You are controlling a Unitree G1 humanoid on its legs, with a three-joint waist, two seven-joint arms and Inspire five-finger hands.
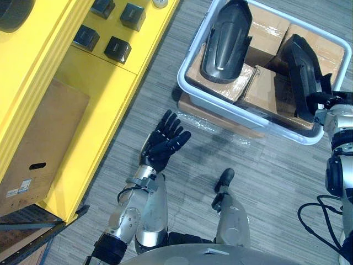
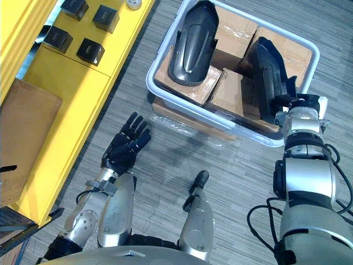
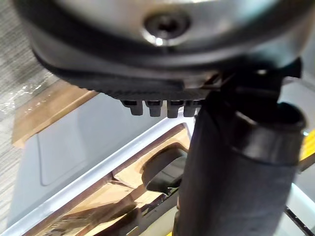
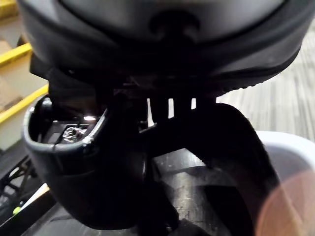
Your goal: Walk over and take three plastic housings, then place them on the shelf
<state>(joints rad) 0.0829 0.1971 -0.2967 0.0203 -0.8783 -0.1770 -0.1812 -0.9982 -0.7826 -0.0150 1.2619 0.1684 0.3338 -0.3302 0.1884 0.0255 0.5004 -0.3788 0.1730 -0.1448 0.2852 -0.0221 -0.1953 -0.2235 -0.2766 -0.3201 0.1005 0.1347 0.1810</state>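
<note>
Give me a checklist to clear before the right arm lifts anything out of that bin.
1. Reach: the right hand is at the right-side housing in the bin: ok.
2. Hold on that housing: the right hand is closed on its edge: ok.
3. Spare hand: the left hand is open over the floor and carries nothing: ok.
4. Next pick: the second housing lies on the cardboard boxes, unobstructed: ok.
5. Count of three housings: ok, three are in sight, one of them on the yellow shelf's upper level.
6. Drop spot: the yellow shelf has bare surface beside the small black boxes: ok.
</note>
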